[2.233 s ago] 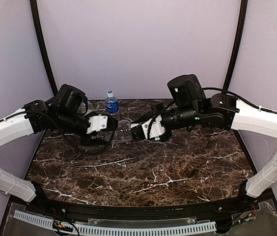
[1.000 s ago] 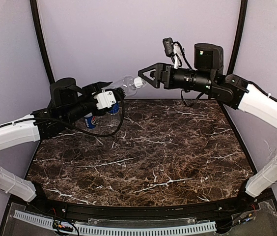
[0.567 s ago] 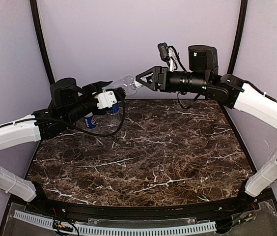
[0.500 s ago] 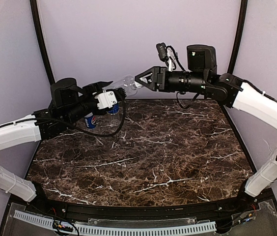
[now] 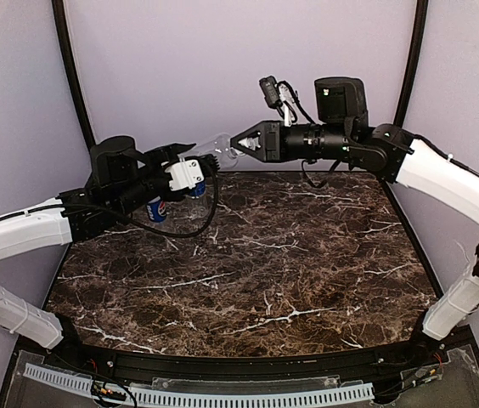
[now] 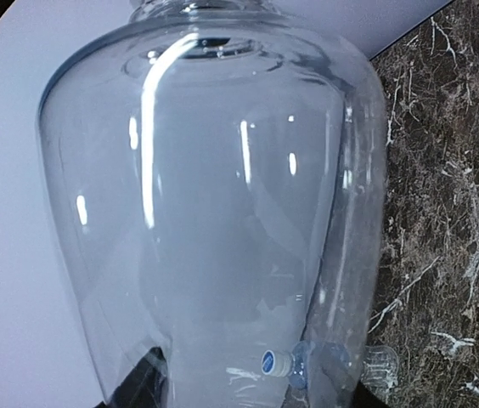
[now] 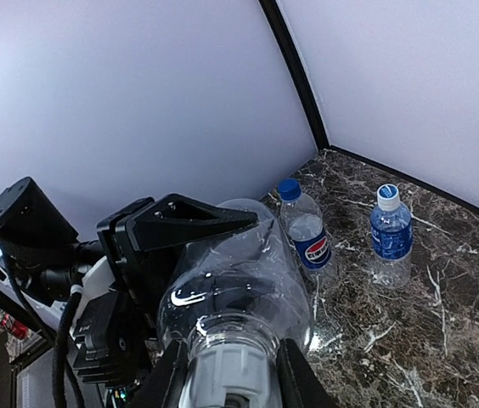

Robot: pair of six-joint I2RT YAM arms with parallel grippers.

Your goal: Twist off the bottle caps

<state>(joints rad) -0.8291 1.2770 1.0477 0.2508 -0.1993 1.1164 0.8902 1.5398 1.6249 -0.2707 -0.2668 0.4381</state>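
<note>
1. My left gripper (image 5: pixel 197 163) was clamped on the body of a small clear unlabelled plastic bottle (image 5: pixel 212 146), holding it in the air above the back left of the dark marble table (image 5: pixel 265 272). The bottle lay nearly on its side, with its neck pointing towards my right arm.
2. My right gripper (image 5: pixel 238 144) met that neck from the right. In the right wrist view its two dark fingers (image 7: pixel 171 374) sat against either side of the white round plastic screw cap (image 7: pixel 227 374), and I judged them to be pinching it. No gap showed between finger and cap.
3. Two other bottles stood upright on the table near the back wall, beneath and behind the lifted one. They were a small clear bottle with a blue Pepsi label (image 7: pixel 306 231), wearing a dark blue cap (image 7: pixel 288 188), and just beside it a small bottle with a blue water label (image 7: pixel 390 234), wearing a pale blue-white cap (image 7: pixel 387 195). Both caps were on.
4. I took the step in hand to be the first unscrewing. The cap was gripped, and the pictures did not show whether it had loosened.
5. The next move called for a firm left hold so the thin bottle would not spin. My right wrist would need to roll about the neck's line and draw the cap straight off.
</note>
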